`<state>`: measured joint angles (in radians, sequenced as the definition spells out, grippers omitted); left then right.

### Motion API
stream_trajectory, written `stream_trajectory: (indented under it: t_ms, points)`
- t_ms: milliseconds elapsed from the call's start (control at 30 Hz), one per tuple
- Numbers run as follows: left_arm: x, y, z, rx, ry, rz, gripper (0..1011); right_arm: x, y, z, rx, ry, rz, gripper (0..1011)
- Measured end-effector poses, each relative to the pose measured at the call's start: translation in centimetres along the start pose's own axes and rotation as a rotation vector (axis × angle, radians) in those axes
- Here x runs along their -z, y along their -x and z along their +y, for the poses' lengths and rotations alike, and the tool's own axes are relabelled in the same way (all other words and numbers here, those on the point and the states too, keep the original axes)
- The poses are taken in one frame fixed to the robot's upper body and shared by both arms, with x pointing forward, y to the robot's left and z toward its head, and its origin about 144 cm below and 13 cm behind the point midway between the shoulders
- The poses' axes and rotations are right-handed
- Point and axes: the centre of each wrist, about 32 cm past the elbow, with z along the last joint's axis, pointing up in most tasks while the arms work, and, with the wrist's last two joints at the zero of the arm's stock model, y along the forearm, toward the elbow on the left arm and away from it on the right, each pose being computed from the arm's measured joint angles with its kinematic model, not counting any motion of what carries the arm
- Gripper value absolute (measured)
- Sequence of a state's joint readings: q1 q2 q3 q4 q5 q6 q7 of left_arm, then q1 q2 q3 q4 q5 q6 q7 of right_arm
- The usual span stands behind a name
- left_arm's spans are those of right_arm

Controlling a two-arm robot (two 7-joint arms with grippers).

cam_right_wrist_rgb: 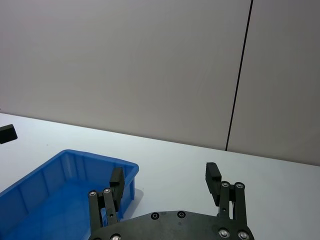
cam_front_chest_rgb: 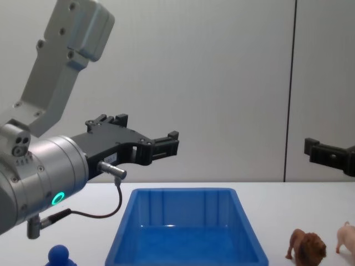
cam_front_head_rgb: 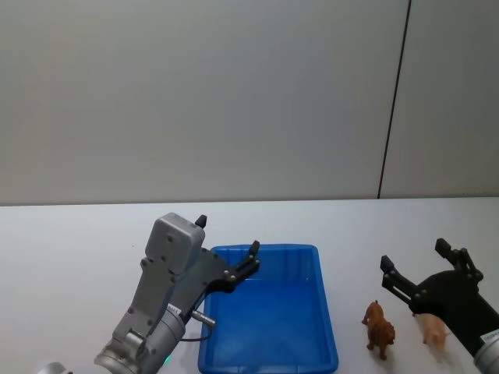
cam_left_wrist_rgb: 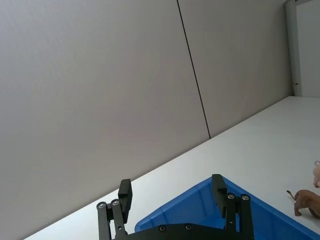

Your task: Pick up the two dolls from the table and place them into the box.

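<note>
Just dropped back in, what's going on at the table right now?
Nothing is held yet. The lion and the pig both stand on the table, to the right of the blue box, which looks empty. The right hand hangs open in the air near the two figures. The left hand hangs open, raised above the box's left rear part. Neither figure has been picked up or placed.

lion (cam_front_head_rgb: 380,329) and pig (cam_front_head_rgb: 431,331) stand beside blue box (cam_front_head_rgb: 269,363).
</note>
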<state>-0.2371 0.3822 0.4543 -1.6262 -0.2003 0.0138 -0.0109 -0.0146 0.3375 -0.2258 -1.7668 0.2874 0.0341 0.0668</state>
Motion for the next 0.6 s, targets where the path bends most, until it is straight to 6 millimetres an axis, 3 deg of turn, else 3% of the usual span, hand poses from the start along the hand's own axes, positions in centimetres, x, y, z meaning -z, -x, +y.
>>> stream_trajectory:
  t_ms: [600]
  points:
    - [0.00,0.00,0.00,0.000,0.000,0.000,1001,0.00,0.00,0.00,0.000,0.000,0.000,1001]
